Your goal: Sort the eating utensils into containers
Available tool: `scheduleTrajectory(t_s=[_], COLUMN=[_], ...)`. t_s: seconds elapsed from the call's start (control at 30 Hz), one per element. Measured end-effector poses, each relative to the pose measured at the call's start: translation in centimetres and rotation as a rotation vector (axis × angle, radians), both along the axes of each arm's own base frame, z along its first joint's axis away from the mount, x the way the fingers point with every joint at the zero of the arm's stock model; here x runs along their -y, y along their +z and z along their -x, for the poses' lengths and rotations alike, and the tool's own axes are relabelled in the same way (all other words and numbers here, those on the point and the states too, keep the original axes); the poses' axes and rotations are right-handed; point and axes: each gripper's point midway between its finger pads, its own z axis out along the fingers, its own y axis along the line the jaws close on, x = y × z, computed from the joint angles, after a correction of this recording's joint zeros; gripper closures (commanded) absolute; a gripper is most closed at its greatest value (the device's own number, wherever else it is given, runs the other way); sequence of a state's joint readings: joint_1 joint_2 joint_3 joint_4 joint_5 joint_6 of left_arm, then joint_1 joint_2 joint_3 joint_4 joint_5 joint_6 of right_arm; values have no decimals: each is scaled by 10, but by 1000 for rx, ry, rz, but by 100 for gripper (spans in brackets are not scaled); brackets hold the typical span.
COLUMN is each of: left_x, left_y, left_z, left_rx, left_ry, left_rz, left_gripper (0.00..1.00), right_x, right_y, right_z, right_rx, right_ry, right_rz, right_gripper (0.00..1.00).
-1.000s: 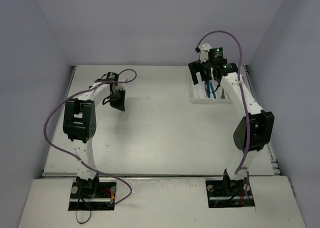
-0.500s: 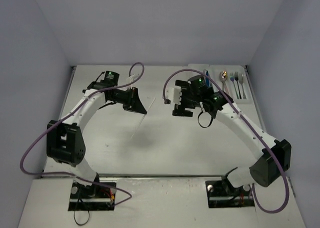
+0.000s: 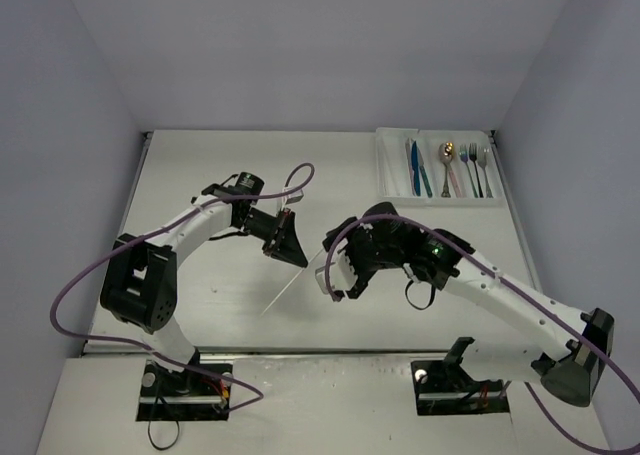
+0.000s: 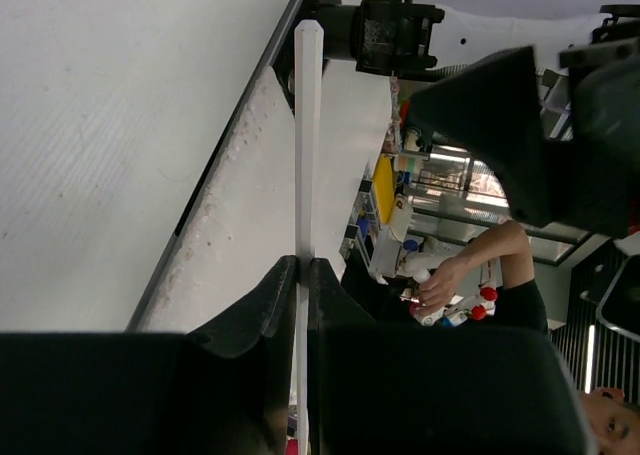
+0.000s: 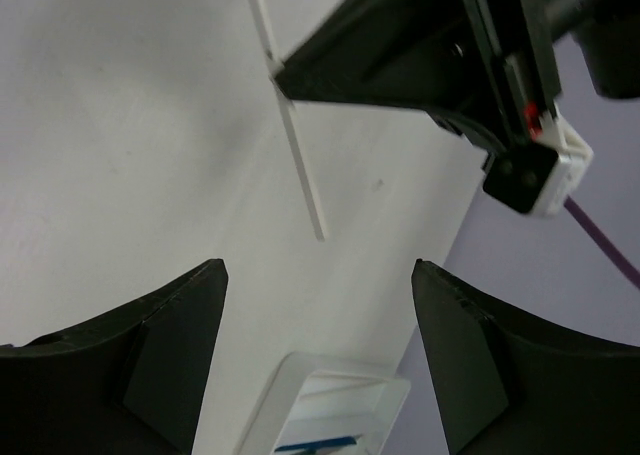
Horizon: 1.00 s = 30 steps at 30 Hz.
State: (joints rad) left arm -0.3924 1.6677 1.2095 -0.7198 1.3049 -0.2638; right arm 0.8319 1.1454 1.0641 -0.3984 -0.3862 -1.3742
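- While hovering over the middle of the desk, grips a thin pale stick in the left end effector, shut tight on it partway along.
- Slants from that grip down toward the near edge of the desk in the top view; cannot tell whether its lower tip touches the surface.
- From the left wrist: same stick running straight out from between two dark fingers, pressed against both.
- Just beside the stick, on its right and turned toward it: right end effector, spread wide, holding nothing.
- From the right wrist: dark fingers far apart at the bottom corners, with the stick and the left end effector out ahead of the gap, not between the fingers.
- Well apart, at the far right corner of the desk: white tray split into long compartments, holding a blue knife on its left side, then a gold spoon and silver utensils further right.
- Also a corner of that tray at the bottom of the right wrist view.
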Motion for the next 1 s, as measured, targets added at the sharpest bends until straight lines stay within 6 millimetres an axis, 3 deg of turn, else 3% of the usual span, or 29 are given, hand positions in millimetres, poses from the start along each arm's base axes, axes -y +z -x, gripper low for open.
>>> scheduleTrajectory(t_s=[0.2, 0.47, 0.6, 0.87, 0.9, 0.93, 1.0], left_x=[-1, 4, 6, 5, 5, 5, 5], left_y=[1, -2, -3, -5, -5, -5, -5], left_z=[3, 22, 30, 35, 35, 35, 35], left_rx=[-18, -21, -24, -28, -26, -22, -11], left_ry=[-19, -87, -116, -133, -134, -135, -139], left_rz=[0, -11, -15, -21, -21, -21, -19], left_gripper=[100, 100, 100, 98, 91, 76, 31], right_x=[-23, -27, -27, -27, -27, -27, -28], right_y=[-31, -52, -59, -70, -70, -70, -70], right_z=[27, 27, 25, 23, 23, 22, 21], right_rx=[-64, -102, -109, -125, -126, -125, -121], right_ry=[98, 102, 96, 86, 85, 84, 82], right_rz=[65, 120, 139, 168, 170, 170, 167], right_gripper=[32, 39, 53, 92, 95, 98, 100])
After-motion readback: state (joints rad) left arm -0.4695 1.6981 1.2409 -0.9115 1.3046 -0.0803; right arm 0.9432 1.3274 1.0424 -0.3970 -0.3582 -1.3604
